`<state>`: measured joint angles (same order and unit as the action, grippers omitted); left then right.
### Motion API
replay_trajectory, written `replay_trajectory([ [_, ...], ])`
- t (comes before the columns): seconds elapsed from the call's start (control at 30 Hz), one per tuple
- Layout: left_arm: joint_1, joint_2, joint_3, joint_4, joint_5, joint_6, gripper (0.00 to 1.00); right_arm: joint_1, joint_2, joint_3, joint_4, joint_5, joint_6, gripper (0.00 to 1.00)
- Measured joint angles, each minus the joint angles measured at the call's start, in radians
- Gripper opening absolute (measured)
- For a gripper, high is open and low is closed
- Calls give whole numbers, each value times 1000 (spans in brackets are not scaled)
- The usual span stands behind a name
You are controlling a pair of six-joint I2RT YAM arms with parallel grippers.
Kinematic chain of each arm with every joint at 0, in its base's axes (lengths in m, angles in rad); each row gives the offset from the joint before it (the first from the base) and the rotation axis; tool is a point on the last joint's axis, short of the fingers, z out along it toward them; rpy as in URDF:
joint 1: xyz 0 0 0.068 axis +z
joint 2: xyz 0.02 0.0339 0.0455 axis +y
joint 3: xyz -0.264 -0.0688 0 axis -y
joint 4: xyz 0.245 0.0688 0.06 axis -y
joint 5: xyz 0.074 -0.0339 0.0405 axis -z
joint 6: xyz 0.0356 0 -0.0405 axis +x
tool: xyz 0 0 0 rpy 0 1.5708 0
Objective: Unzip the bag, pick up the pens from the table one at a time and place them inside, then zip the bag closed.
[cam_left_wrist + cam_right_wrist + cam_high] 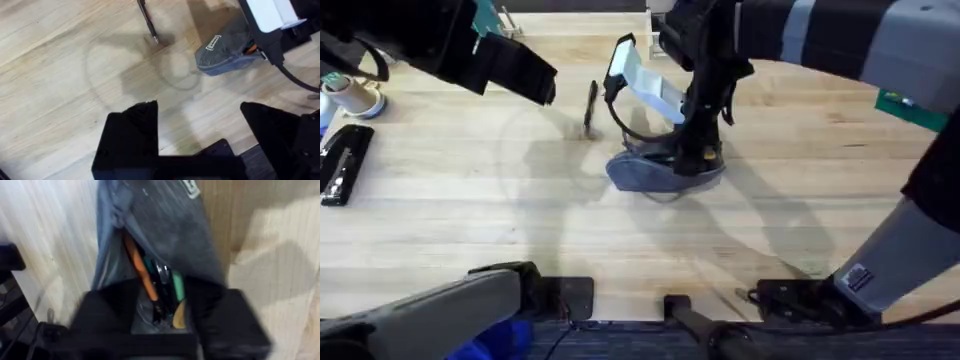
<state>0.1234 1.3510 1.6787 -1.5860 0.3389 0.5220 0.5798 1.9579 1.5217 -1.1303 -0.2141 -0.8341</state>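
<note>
The blue-grey bag [638,176] lies mid-table with its zipper open. My right gripper [695,160] reaches straight down into its right end. In the right wrist view the bag [165,225] gapes, with an orange pen [139,267] and green and dark pens inside, and my right gripper [161,312] stands open with a finger on each side of the opening. One slim black pen [590,108] lies on the table [440,210] left of and behind the bag. My left gripper [525,72] hovers high to the pen's left, open and holding nothing [200,135]; below it are the pen [148,22] and bag [225,50].
A black stapler [342,165] lies near the left edge, with a tape roll [355,97] behind it. The front and right parts of the table are bare wood, except for a green object at the right edge, toward the back.
</note>
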Motion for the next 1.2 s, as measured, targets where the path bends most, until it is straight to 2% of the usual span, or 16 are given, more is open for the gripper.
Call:
replay_trajectory([
  [0.1, 0, 0, 0, 0, 0, 0, 995, 6, 1, 0, -11, -12, -2, 949],
  [0.13, 0, 0, 0, 0, 0, 0, 995, 9, 2, 0, -14, -12, -3, 983],
  [0.7, 0, 0, 0, -1, 0, 0, 995, 10, 2, 0, -15, -12, -3, 996],
  [0.83, 0, 0, 0, -1, 0, 0, 995, 9, 4, 0, -9, -11, 4, 913],
  [0.93, 0, 0, 0, -1, 0, 0, 995, 9, 4, 4, -27, -11, 9, 982],
  [1.2, 0, 0, 0, -1, 0, 0, 995, 9, 46, 149, -196, 4, 23, 997],
])
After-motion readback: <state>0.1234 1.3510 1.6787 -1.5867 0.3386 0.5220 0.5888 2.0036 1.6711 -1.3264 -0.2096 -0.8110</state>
